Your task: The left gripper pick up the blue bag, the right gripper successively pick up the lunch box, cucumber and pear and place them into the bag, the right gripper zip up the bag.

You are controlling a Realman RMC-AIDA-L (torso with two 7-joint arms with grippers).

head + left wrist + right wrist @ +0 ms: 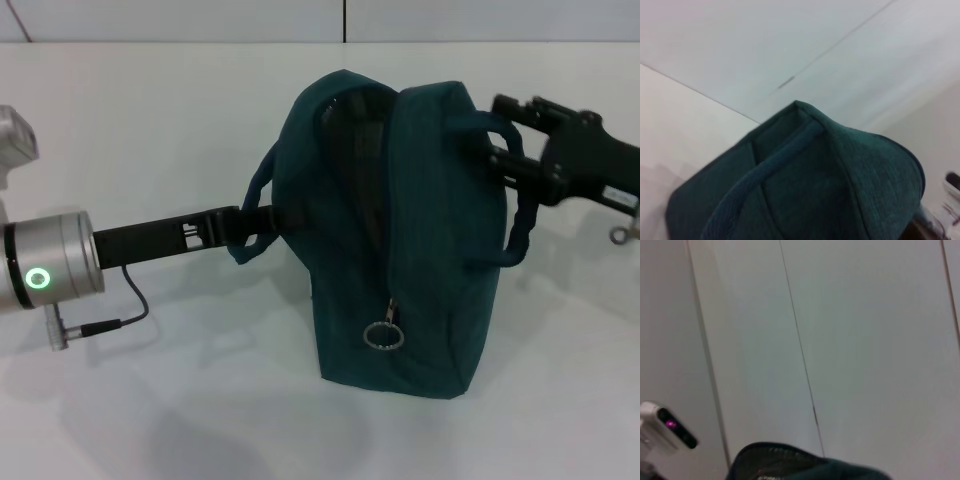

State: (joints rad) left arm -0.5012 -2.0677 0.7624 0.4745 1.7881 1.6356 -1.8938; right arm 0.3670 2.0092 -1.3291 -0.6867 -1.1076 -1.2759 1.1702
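Blue bag upright on the white table, zipper part open. Left gripper clamped on one handle — right gripper open at the other.

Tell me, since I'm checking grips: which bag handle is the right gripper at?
The handle on the bag's right side; the right gripper meets it, while the left gripper holds the opposite loop.

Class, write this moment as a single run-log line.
left gripper: at left handle | right gripper: at right handle | blue bag: upright on table, top gaping | zipper pull: hanging low on front
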